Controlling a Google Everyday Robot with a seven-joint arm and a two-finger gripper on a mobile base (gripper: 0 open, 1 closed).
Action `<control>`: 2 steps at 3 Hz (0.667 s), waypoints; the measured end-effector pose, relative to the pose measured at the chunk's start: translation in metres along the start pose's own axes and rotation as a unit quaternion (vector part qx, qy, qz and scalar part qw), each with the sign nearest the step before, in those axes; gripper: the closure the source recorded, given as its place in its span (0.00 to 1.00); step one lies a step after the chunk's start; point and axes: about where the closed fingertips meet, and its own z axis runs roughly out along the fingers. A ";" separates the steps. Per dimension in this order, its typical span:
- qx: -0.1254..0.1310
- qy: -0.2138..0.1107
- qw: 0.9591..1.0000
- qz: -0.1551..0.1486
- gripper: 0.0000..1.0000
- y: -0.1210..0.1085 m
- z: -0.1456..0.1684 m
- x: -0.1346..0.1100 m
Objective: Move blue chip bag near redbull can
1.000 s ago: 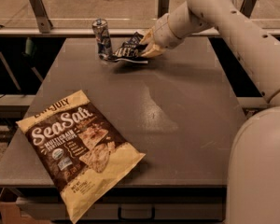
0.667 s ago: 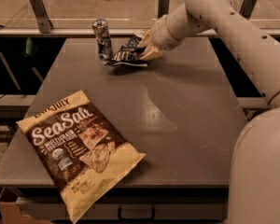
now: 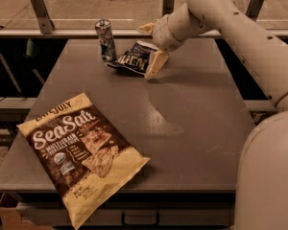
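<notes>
The blue chip bag (image 3: 133, 57), dark navy with white lettering, lies on the grey table (image 3: 192, 109) at the far side, just right of the redbull can (image 3: 105, 39), which stands upright. The bag's left tip reaches the can's base. My gripper (image 3: 150, 47) is at the bag's right end, its tan fingers spread apart, one (image 3: 146, 28) above the bag and the other (image 3: 156, 63) against its right edge. The bag rests on the table and the jaws are not closed on it.
A large tan-and-brown "Sea Salt" bag (image 3: 81, 152) lies at the table's front left, overhanging the front edge. A rail with metal posts (image 3: 41, 8) runs behind the table. My arm (image 3: 240, 37) crosses the right side.
The gripper's fingers have spread apart and let go of the blue chip bag, which now lies flat on the table beside the can. The can and the large bag have not moved.
</notes>
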 end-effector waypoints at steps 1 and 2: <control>0.024 -0.011 0.999 0.025 0.00 -0.008 -0.034 0.010; 0.069 -0.040 0.995 0.059 0.00 -0.016 -0.119 0.017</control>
